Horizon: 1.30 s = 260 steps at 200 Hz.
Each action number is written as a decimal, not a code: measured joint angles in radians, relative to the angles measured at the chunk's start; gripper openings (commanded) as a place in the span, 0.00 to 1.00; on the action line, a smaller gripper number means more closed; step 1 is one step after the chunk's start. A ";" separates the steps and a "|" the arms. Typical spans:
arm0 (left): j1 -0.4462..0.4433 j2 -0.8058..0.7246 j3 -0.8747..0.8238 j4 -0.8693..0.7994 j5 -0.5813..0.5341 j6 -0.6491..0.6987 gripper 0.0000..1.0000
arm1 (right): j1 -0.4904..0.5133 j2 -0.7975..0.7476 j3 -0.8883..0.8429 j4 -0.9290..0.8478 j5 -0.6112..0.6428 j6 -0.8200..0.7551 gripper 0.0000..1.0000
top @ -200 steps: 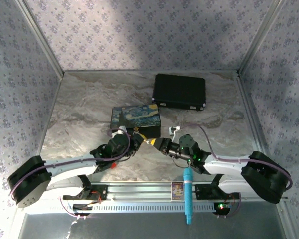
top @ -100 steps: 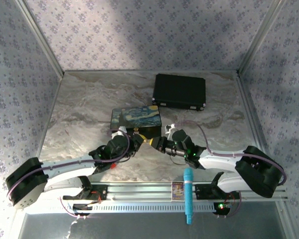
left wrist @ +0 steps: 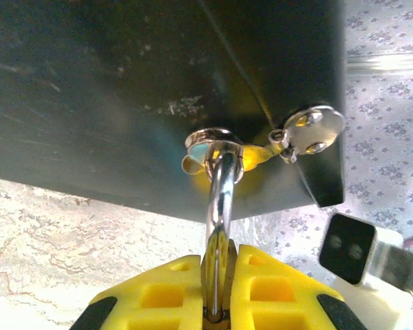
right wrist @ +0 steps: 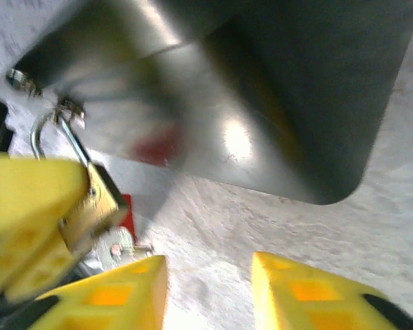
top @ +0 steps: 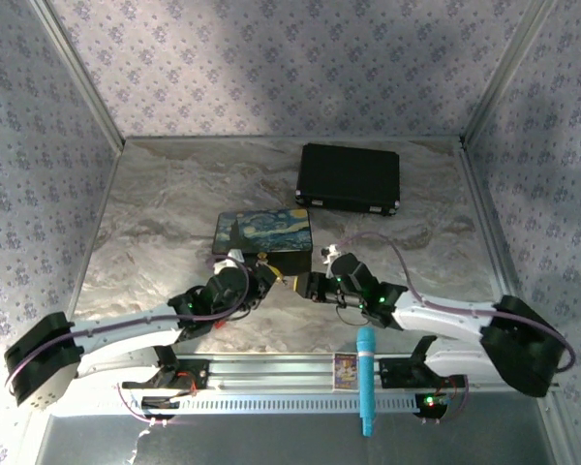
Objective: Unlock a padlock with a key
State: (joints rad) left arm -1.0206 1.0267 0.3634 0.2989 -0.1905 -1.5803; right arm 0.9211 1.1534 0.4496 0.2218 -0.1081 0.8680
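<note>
We find the padlock (right wrist: 89, 201) hanging at the front of the painted box (top: 263, 232), which sits mid-table on the marbled table (top: 155, 223). Its thin silver loop runs up through the box's latch (left wrist: 213, 143). The left gripper (left wrist: 219, 265) has its jaws pressed together on the padlock, with no gap between the yellow pads beyond the metal they pinch. That steadies the brass body just in front of the box wall.

In the right wrist view a small silvery piece we take to be the key (right wrist: 115, 249) sits just under the padlock body. It looks pushed into the bottom of the lock, though the blur keeps us from being sure how deep it goes. The right gripper (right wrist: 210, 265) is beside it with its jaws parted about halfway. Nothing lies between them but bare table, so it has hold of nothing.

We judge the task partly done: the padlock is gripped and presented, and the key appears to be at or in the keyhole. We cannot tell whether the key has been turned. The loop looks closed and threaded through the latch, so we count the lock as not yet opened. What seems left is for the right jaws to take the key head, twist it, and free the loop.
</note>
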 measured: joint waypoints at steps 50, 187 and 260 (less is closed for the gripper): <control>0.006 -0.018 0.000 -0.050 0.018 0.005 0.00 | 0.077 -0.087 0.151 -0.336 0.117 -0.345 0.52; 0.006 -0.072 0.000 -0.116 0.022 0.019 0.00 | 0.222 0.119 0.287 -0.331 0.268 -0.895 0.47; 0.006 -0.083 0.000 -0.121 0.022 0.019 0.00 | 0.242 0.196 0.349 -0.306 0.298 -0.954 0.35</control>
State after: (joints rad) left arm -1.0145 0.9436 0.3634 0.1776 -0.1684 -1.5608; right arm 1.1633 1.3499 0.7990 -0.0845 0.1894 -0.0864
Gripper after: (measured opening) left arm 0.103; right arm 0.394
